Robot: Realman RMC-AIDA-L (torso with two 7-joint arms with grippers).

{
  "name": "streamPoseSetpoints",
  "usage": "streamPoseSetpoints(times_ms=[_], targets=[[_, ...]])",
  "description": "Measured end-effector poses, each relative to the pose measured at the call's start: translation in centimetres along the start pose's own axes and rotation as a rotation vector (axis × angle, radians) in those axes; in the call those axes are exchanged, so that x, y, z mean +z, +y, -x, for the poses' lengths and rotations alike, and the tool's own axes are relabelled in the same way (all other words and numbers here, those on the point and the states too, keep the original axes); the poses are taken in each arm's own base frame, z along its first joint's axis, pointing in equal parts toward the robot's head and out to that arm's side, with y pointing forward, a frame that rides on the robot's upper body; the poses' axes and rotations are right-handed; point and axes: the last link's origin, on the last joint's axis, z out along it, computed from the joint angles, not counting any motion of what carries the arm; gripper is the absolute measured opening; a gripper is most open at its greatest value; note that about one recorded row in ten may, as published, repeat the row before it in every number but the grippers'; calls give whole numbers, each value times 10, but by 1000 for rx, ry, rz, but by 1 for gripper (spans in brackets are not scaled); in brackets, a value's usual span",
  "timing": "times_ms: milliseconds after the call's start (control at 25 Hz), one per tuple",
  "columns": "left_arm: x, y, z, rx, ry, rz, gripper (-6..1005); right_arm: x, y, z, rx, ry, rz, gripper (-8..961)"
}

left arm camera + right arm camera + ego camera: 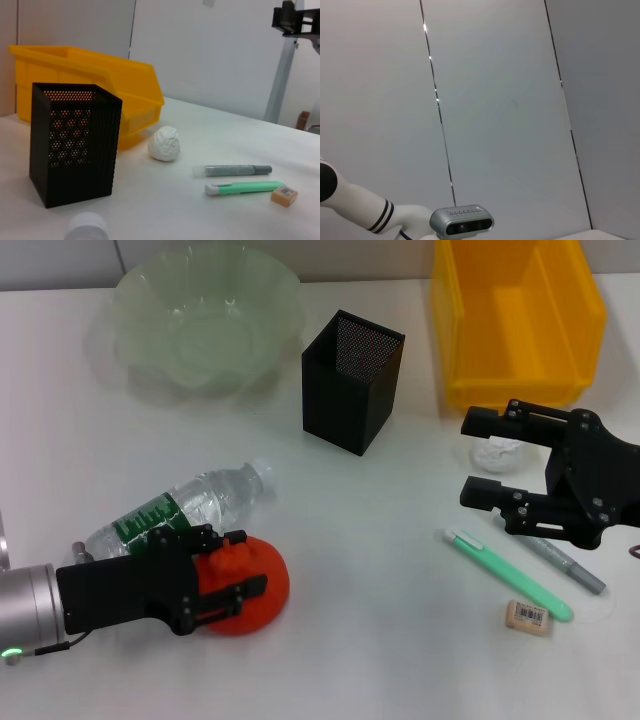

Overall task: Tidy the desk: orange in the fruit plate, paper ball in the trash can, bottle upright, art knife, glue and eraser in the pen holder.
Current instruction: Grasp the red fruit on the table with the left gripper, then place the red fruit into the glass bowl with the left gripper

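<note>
The red-orange orange (262, 595) rests on the table at the front left, and my left gripper (232, 566) has a finger on either side of its upper part. The clear bottle (185, 510) lies on its side just behind it; its white cap (86, 227) shows in the left wrist view. My right gripper (472, 458) is open high above the table, away from the white paper ball (499, 453) (164, 143); no fingers show around the ball in the left wrist view. The green art knife (505, 573) (245, 188), grey glue (562, 563) (232, 170) and eraser (527, 616) (283, 195) lie at the front right.
The pale-green fruit plate (140, 300) stands at the back left. The black mesh pen holder (352, 380) (75, 145) is at the back centre. The yellow trash can (515, 315) (90, 70) is at the back right.
</note>
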Motion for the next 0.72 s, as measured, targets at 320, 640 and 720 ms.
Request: streamPoseSetpoints(times_ms=[320, 640, 720], targets=[[-4, -1, -3, 8, 14, 1, 484, 0, -1, 1, -3, -3, 0, 715], [-16, -6, -21, 19, 114, 3, 209, 0, -1, 2, -10, -1, 0, 716], [-22, -10, -29, 29, 163, -19, 188, -1, -2, 3, -12, -1, -1, 716]])
